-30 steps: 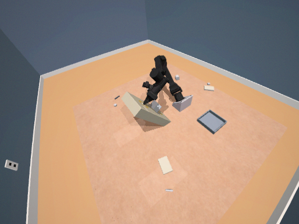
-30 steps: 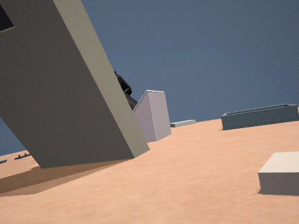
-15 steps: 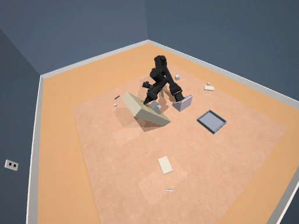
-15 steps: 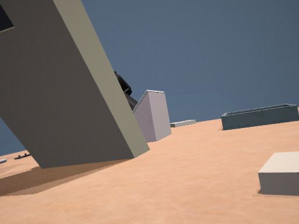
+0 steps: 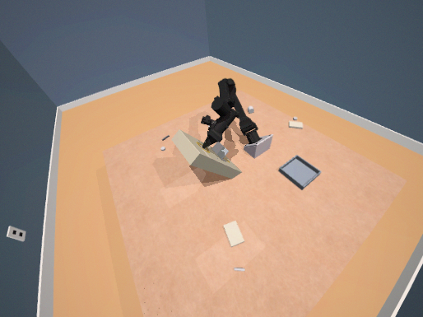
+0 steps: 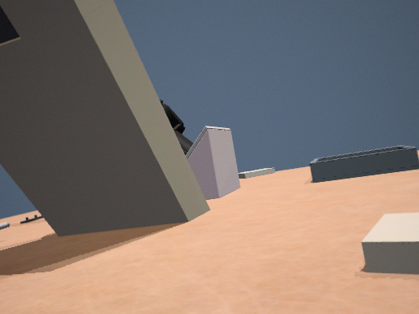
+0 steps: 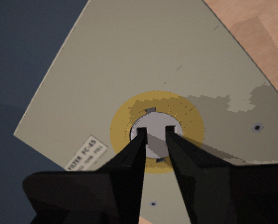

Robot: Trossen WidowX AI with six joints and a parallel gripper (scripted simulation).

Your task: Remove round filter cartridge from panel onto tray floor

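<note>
The service panel (image 5: 214, 165) (image 6: 134, 96) (image 7: 125, 60) is a beige, tilted slab. In the wrist view the round, pale grey filter cartridge (image 7: 156, 120) sits in it, inside a yellow ring (image 7: 120, 120). Dark notches show at the cartridge's upper and lower edge; its two face slots are not visible and may be under the fingertips. My gripper (image 7: 155, 136) (image 5: 204, 146) is slightly open, its two tips apart over the cartridge's face with nothing clamped between them. Whether the tips touch the face or enter slots cannot be told. The tray (image 5: 299, 172) (image 6: 363, 169) is dark-rimmed and empty.
A lilac, slant-topped block (image 5: 261, 146) (image 6: 224, 161) stands between panel and tray. A small grey block (image 5: 220, 151) shows at the panel's face. A cream block (image 5: 234, 233) (image 6: 393, 255) lies nearer the camera; another (image 5: 295, 124) lies behind the tray. A label (image 7: 86, 154) is on the panel.
</note>
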